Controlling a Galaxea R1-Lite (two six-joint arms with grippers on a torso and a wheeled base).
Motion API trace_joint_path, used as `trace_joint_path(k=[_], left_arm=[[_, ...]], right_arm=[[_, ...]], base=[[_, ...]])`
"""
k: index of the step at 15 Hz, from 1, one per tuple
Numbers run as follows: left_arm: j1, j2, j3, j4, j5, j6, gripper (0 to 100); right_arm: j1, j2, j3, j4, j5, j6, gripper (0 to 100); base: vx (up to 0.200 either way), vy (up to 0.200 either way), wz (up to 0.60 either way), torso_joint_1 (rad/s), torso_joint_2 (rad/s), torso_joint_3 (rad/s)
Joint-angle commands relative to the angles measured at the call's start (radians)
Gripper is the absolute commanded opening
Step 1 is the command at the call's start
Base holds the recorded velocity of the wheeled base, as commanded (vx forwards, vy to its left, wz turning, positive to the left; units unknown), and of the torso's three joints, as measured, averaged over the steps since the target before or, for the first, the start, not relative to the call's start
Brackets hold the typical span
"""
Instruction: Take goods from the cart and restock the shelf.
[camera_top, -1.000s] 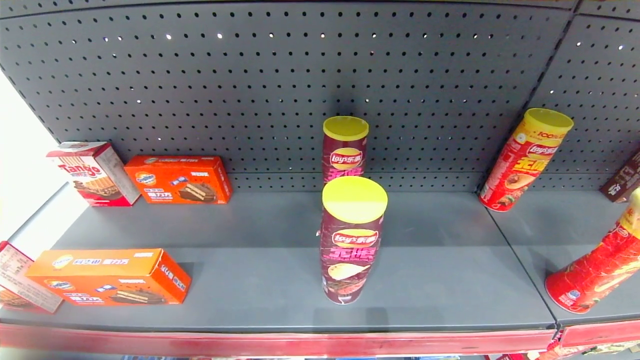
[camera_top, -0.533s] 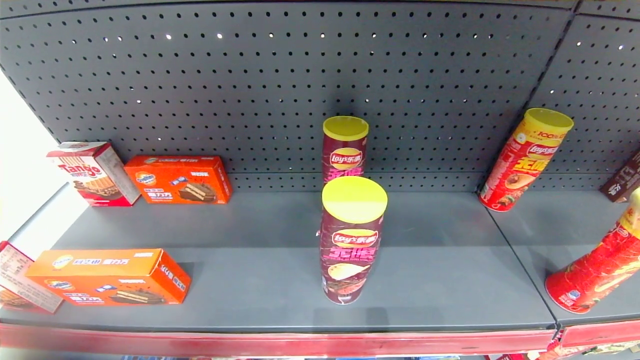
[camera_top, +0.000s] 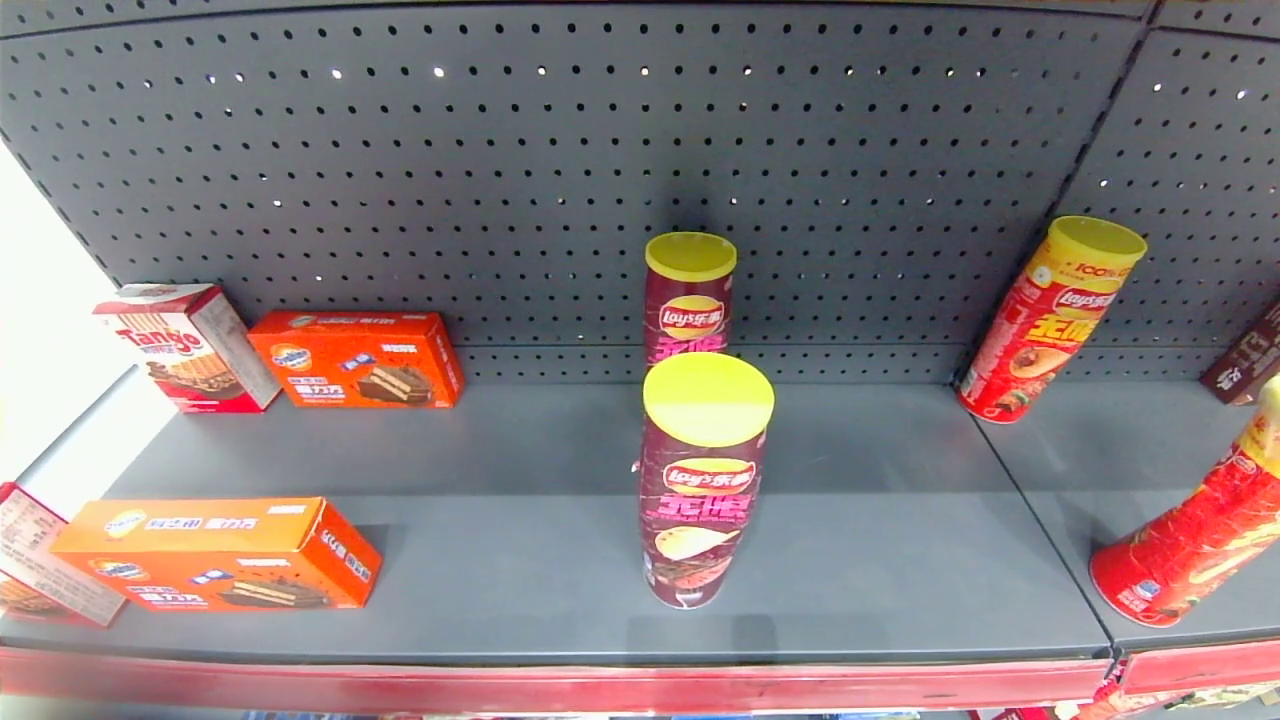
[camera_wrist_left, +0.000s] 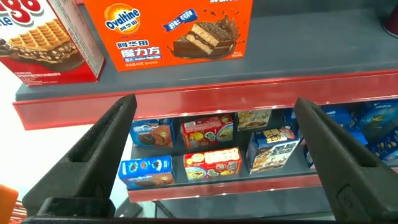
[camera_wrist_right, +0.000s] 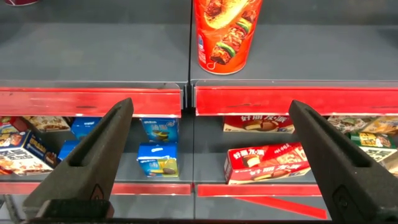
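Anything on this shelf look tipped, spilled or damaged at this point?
Nothing stands out. The front maroon can and the rear maroon can stand upright. The front red can and the rear red can seem to lean in the head view, but the right wrist view shows the front one upright: probably the lens.

Open shelf (camera_top: 880, 520) room both sides of the front maroon can (camera_top: 705, 480) — orange box (camera_top: 220, 555) at left.

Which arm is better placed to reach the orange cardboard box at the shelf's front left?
Probably the left. The open, empty left gripper sits low, directly facing the orange cardboard box; the open right gripper faces the red cylindrical chip can farther right.
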Motion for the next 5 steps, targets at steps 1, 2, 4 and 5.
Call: trace_joint_path(k=[1,2,4,5], left_arm=[[0.002,0.002,0.000,0.000,0.000,0.000,100],[0.002,0.002,0.000,0.000,0.000,0.000,100],[0.002,0.002,0.000,0.000,0.000,0.000,100],[0.000,0.002,0.000,0.000,0.000,0.000,100]], right_arm=[[0.000,0.001,0.000,0.000,-0.001,0.001,100],[0.000,0.001,0.000,0.000,0.001,0.001,100],[0.000,0.001,0.000,0.000,-0.001,0.001,100],[0.000,0.001,0.000,0.000,-0.001,0.001,100]], base=[[0.000,0.000,0.00,0.000,0.00,0.000],[0.000,0.000,0.00,0.000,0.00,0.000],[0.000,0.000,0.00,0.000,0.00,0.000],[0.000,0.000,0.00,0.000,0.00,0.000]])
